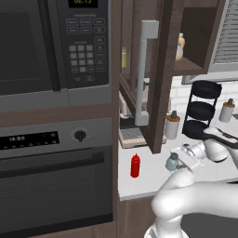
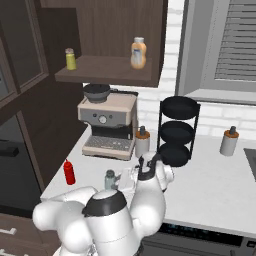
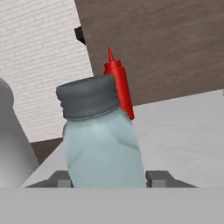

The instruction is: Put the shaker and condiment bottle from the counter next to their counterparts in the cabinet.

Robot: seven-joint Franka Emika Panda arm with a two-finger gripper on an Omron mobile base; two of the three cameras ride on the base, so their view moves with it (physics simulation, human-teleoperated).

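Nearest, in the hand view: shaker (image 3: 103,140) between the two dark fingertips (image 3: 157,178), glass body bulking up from the bottom edge, dark grey cap tilted slightly. Tool (image 3: 108,179) drawn in on either side of the shaker, fingertips right against its flanks; firm hold or mere touch, cannot tell. Shaker base hidden by the tool.

From the left base view: tool (image 1: 182,160) low over the white worktop (image 1: 153,179), reached in from the right, with the shaker (image 1: 172,161) at its tip, near the front edge. From the right base view: same shaker (image 2: 110,179) just left of the white wrist, tool (image 2: 121,181) partly hidden by the arm.

Just beyond and to the left: condiment bottle (image 1: 135,165), all red, upright on the worktop, apart from the shaker, close to the open cabinet door. Seen too at (image 2: 69,172) and behind the cap at (image 3: 119,85).

Farther back: white canister (image 1: 172,124) with a dark top, upright beside the door; black three-tier rack (image 1: 201,109); second canister (image 1: 227,110) well to the right. Coffee machine (image 2: 107,125) against the brick wall.

Highest and farthest: cabinet (image 2: 107,70) shelf carrying a small yellow-green shaker (image 2: 70,59) to the left and an amber bottle (image 2: 138,52) to the right, well apart. Door with long silver bar handle (image 1: 144,74) swung open.
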